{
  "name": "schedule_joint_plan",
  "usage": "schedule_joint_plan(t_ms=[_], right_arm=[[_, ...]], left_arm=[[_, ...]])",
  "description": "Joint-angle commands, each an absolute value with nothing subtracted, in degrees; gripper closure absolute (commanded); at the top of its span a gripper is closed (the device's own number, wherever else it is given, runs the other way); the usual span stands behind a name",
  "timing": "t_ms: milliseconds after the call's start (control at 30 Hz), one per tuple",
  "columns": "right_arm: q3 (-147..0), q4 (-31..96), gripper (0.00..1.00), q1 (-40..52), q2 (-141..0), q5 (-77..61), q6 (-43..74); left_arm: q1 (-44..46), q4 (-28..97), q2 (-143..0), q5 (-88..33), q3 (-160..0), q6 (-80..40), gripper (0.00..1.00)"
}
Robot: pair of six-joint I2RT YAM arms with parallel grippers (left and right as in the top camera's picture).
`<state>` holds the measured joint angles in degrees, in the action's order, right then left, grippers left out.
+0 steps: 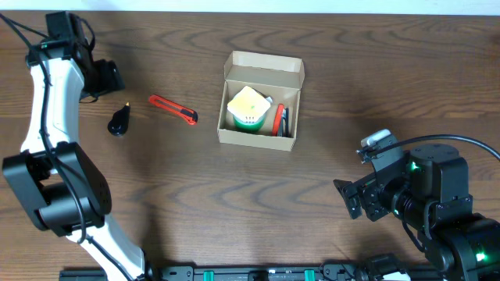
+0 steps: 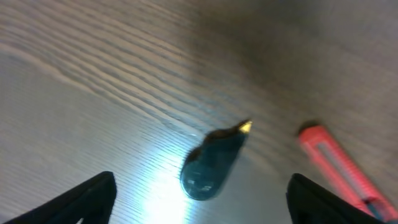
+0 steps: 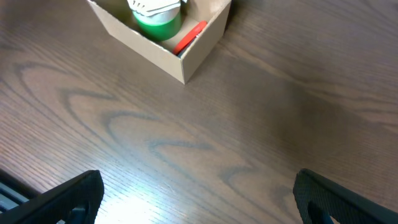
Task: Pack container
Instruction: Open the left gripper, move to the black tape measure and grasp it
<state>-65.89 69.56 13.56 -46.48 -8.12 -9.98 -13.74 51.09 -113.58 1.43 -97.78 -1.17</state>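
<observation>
The tan cardboard container (image 1: pixel 261 100) stands open at the table's middle, flap lid folded back. Inside it are a green-and-white tape roll (image 1: pixel 248 109) and a red pen-like item (image 1: pixel 277 120). Its corner shows at the top of the right wrist view (image 3: pixel 186 59). A small black teardrop-shaped object with a gold tip (image 1: pixel 119 120) lies at the left; it shows blurred in the left wrist view (image 2: pixel 211 165). A red box cutter (image 1: pixel 173 109) lies between it and the container. My left gripper (image 2: pixel 202 199) is open and empty just above the black object. My right gripper (image 3: pixel 199 196) is open and empty over bare table, right of the container.
The table is dark wood grain. The left arm (image 1: pixel 55 101) reaches along the left edge. The right arm's body (image 1: pixel 422 195) sits at the lower right. A black rail (image 1: pixel 258 273) runs along the front edge.
</observation>
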Motion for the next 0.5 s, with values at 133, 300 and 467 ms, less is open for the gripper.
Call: schedule_joint_plan(t_ms=[133,300,467], right_arm=[[-65.87,69.65,0.01,13.04,-46.5,-8.4,-10.76],[-65.87,69.65,0.01,13.04,-46.5,-8.4,-10.79],[-65.87,69.65,0.01,13.04,-46.5,-8.4,-10.79]], left_arm=[[-13.37,52.36,-117.75,-0.08,-97.1,17.72,0.05],[-13.21,53.6,-121.12,-0.1,-97.1,23.29,0.05],[-13.19,53.43,-124.77,-0.03,-97.1,27.09,0.04]])
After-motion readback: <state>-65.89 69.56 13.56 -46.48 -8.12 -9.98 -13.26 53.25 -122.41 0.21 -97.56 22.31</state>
